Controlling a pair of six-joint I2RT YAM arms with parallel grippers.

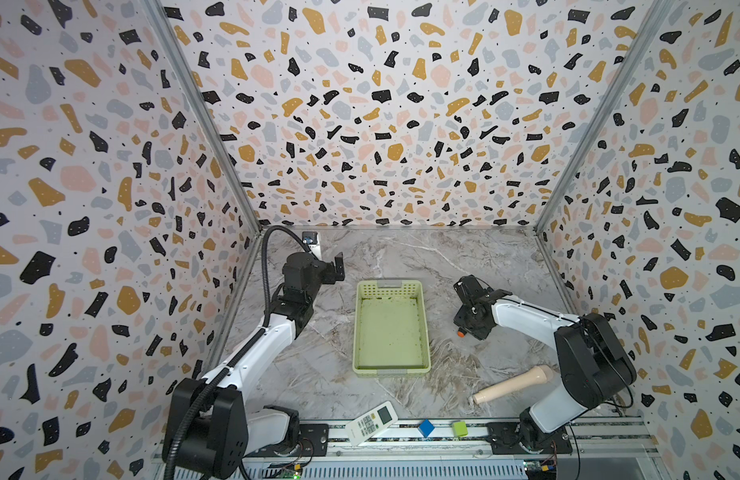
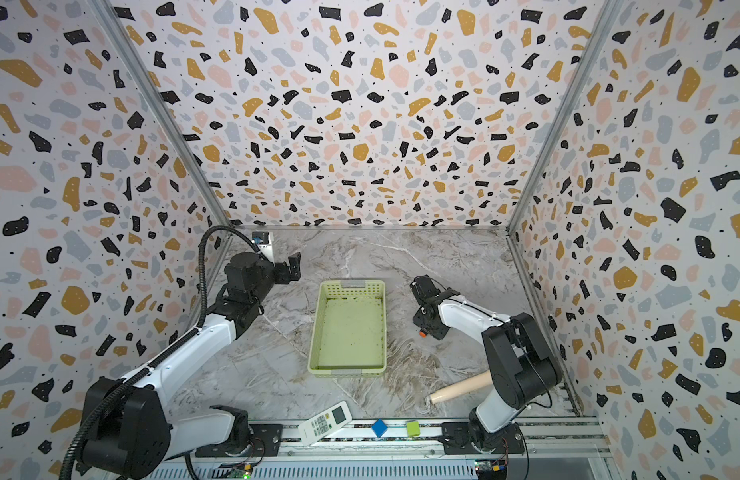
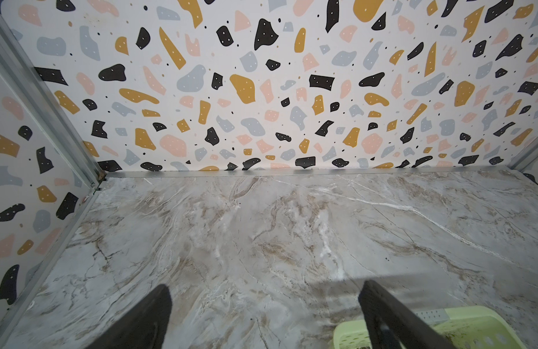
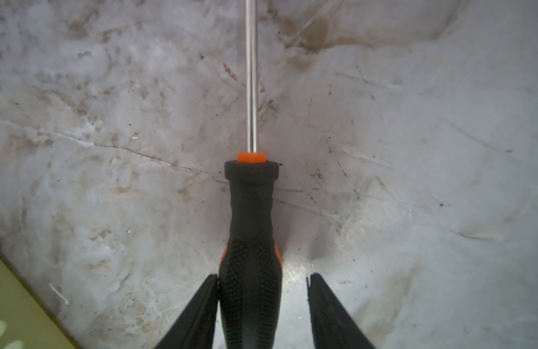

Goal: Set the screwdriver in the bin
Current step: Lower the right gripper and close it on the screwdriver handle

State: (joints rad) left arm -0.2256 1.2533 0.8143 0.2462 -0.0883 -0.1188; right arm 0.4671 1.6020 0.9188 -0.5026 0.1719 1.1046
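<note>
Right wrist view: small black-handled, orange-capped metal screwdriver [image 4: 251,211] lies on the marble desk [image 4: 412,151], handle between the right fingers [image 4: 198,311], shaft pointing straight ahead. One finger touches, other's slightly off; left fingers [image 3: 147,317] spread, way farther.

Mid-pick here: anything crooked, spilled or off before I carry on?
One thing: the screwdriver lies off-centre between the jaws of the right gripper. One jaw touches its handle and the other stands clear. The bin sits flat, empty apart from dirt specks.
</note>
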